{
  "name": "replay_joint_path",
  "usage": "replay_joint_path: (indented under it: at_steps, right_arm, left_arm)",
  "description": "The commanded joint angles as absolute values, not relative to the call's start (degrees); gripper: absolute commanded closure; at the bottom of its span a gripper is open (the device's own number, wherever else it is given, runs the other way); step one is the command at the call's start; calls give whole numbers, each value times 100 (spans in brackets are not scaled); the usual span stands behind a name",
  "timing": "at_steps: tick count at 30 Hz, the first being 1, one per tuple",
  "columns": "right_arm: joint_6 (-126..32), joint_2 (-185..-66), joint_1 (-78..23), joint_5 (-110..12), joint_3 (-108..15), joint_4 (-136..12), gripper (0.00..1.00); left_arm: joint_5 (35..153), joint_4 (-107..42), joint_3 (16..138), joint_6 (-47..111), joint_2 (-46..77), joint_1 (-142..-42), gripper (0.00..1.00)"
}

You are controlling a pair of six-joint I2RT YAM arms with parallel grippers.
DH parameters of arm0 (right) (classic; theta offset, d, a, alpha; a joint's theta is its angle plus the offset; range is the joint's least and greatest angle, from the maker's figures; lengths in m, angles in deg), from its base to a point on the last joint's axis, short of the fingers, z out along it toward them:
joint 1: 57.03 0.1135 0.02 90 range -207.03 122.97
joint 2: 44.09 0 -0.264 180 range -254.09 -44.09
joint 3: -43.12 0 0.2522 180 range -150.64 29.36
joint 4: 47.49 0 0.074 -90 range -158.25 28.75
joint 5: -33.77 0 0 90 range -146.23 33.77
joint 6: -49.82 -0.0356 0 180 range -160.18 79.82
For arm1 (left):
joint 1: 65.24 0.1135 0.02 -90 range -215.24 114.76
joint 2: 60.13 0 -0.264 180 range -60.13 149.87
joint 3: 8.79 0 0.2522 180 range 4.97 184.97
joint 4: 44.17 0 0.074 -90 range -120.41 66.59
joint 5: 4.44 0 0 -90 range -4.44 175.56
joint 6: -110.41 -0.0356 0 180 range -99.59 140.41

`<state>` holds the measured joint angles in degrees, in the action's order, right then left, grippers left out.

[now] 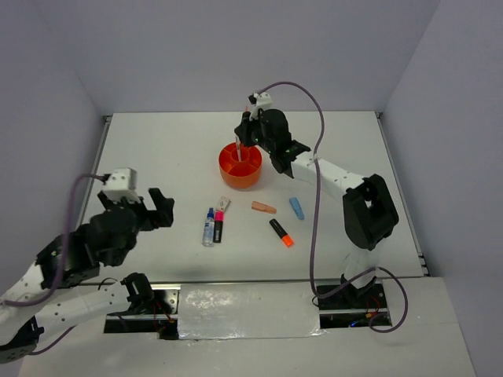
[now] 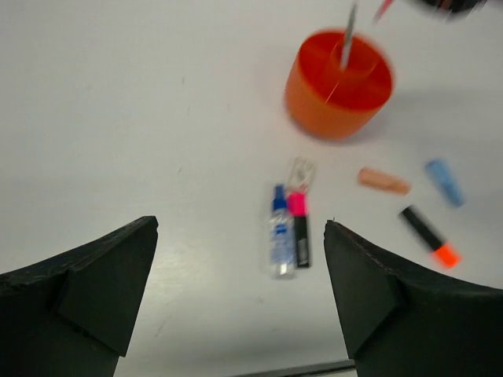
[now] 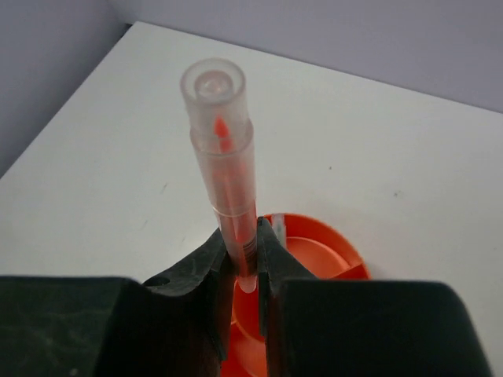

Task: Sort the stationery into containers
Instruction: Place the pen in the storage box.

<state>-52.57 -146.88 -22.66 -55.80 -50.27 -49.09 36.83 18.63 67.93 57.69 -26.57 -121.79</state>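
Note:
The round orange organiser (image 1: 240,166) (image 2: 338,82) (image 3: 330,255) stands mid-table with a thin grey pen (image 2: 346,38) upright in it. My right gripper (image 1: 248,135) (image 3: 243,245) hangs just above it, shut on a translucent orange pen (image 3: 224,157) that points upward. On the table lie the blue-capped bottle (image 1: 209,227) (image 2: 279,234), the pink-black highlighter (image 1: 219,225) (image 2: 299,229), the peach piece (image 1: 264,208) (image 2: 383,181), the light-blue piece (image 1: 296,207) (image 2: 445,181) and the orange-black highlighter (image 1: 281,232) (image 2: 427,235). My left gripper (image 1: 161,209) (image 2: 240,228) is open and holds nothing, left of the bottle.
A small clear piece (image 2: 301,173) lies just beyond the bottle and pink highlighter. Grey walls close in the white table (image 1: 157,149) on three sides. A shiny strip (image 1: 247,310) runs between the arm bases at the near edge.

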Motion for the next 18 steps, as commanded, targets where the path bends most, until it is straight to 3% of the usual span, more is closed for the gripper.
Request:
replay_joint_path:
  at_steps: [1,18]
  right_arm:
    - [-4854,-14955,-2310,-5939,-5659,-4868,100]
    - [-5090,-15238,-2310,-5816,-4711,-4096,97]
  left_arm:
    - [3766,1733,6028,5355,-3032,-12193,1]
    - [4284,1239,5701,5021,-2875,-11930,1]
